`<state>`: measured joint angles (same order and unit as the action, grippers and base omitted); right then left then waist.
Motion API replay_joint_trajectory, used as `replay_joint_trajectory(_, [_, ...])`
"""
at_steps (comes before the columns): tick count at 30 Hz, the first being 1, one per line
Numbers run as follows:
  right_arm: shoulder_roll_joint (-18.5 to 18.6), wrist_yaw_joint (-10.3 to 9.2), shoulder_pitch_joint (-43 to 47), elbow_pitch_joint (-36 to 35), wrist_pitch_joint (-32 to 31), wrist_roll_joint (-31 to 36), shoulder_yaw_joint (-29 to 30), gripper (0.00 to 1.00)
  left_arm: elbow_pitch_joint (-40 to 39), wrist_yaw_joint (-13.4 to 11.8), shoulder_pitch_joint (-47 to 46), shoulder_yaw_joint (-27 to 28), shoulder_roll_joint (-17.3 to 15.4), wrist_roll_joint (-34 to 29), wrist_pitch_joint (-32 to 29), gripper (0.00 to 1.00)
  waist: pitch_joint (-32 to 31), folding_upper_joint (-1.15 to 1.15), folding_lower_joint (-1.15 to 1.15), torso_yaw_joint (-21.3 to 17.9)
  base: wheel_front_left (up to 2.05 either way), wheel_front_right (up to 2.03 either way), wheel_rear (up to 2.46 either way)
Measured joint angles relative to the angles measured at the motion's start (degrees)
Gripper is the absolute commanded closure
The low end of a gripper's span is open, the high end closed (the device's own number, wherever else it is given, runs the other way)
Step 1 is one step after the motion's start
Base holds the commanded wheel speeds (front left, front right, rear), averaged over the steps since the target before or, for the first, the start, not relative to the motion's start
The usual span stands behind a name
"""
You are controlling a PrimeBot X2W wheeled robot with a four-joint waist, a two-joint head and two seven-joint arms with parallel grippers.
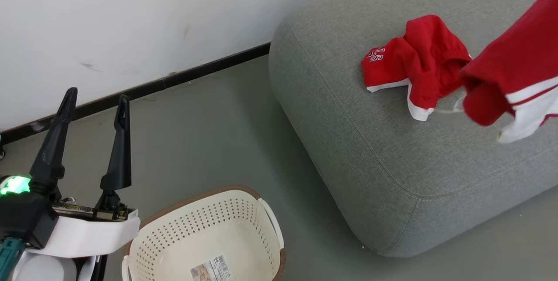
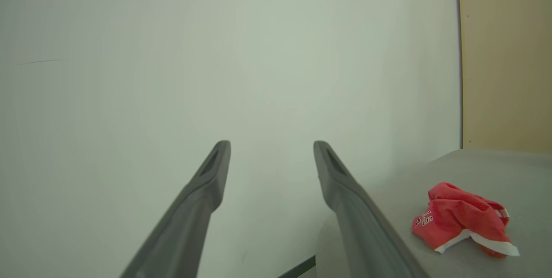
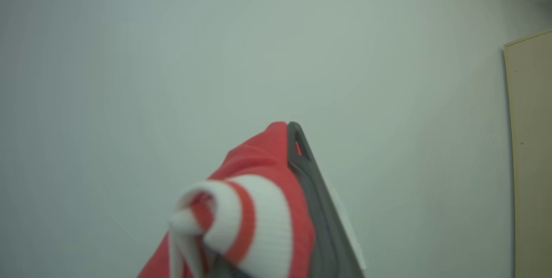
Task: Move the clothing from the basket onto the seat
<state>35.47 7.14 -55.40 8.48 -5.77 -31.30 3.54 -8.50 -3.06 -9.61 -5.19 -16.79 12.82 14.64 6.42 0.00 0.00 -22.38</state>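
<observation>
Basket (image 1: 183,228) sat empty on floor (image 1: 209,133). First red garment (image 1: 418,63) lay crumpled on seat (image 1: 370,150). Right gripper (image 3: 288,135) had its fingers clamped on second red garment (image 1: 518,67), which hung above seat's right edge, likely awaiting release. Left gripper (image 1: 98,96) idle, fingers apart.

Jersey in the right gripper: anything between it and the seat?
Nothing visible. The jersey hangs from the shut right gripper, apparently over the seat, with bare grey cushion beneath its lower edge. The shorts lie on the seat just left of it, not underneath as far as the head view shows.
</observation>
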Motion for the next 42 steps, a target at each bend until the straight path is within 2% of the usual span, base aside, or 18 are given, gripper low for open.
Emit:
replay_joint_trajectory(8, [4.7,0.00,-8.7,5.4,-1.8,3.3,1.4,1.00,-3.4,-0.3,0.1,0.4,-1.4,-0.5,-0.8,0.00,2.4,0.00,0.00,2.0,0.00,0.00,0.00])
replay_joint_trajectory(14, [7.0,0.00,-10.8,8.8,-2.9,5.5,0.1,1.00,-5.2,-0.3,0.0,0.3,-2.0,-1.0,-1.5,0.00,4.1,0.00,0.00,3.5,0.00,0.00,0.00])
replay_joint_trajectory(27, [7.1,0.00,-10.6,17.4,-1.5,6.1,-0.2,1.00,-8.4,0.1,-0.4,-1.2,-3.4,-2.1,-4.9,0.00,8.6,0.00,0.00,5.9,0.00,0.00,0.00])
replay_joint_trajectory(37, [8.5,0.00,-11.8,21.1,2.4,8.6,3.0,1.00,-11.2,1.1,-2.3,-2.0,-5.0,-2.5,-7.9,0.00,12.5,0.00,0.00,7.1,0.00,0.00,0.00])
replay_joint_trajectory(42, [5.9,0.00,-10.8,24.0,3.4,9.6,0.4,1.00,-12.5,1.6,-3.9,-2.9,-5.1,-2.5,-9.1,0.00,14.6,0.00,0.00,7.5,0.00,0.00,0.00])
